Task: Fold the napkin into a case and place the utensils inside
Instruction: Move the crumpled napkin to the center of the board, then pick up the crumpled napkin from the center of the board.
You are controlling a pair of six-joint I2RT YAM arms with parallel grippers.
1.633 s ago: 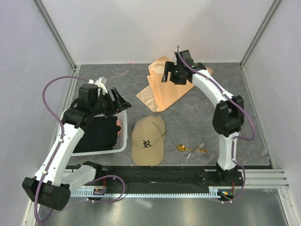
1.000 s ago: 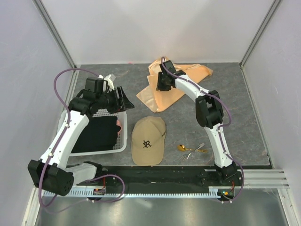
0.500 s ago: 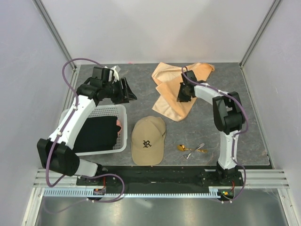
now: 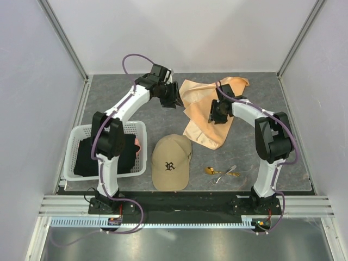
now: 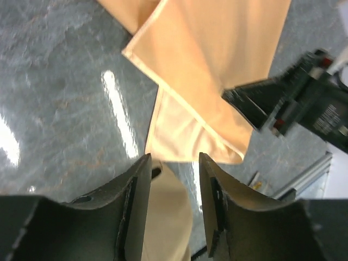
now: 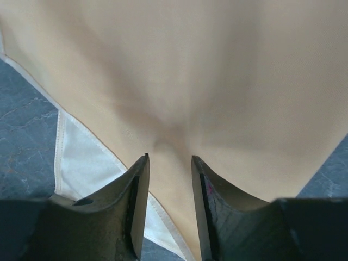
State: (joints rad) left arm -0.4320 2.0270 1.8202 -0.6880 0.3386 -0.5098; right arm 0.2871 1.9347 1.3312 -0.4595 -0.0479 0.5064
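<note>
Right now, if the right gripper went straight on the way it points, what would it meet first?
The napkin: the right gripper points down at a slant onto it and is probably touching the cloth, though depth is unclear.

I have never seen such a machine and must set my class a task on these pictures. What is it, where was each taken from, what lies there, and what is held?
These are two robot arms bolted to a table at its near edge, each ending in a two-fingered claw. One picture looks down from above; the other two come from wrist cameras, showing each claw's own fingers. On the table lie a peach napkin, a tan cap, a few utensils and a white basket holding black cloth. The left claw hovers open, empty. The right claw rests on the napkin, which puckers at its tips; a grip cannot be confirmed.
</note>
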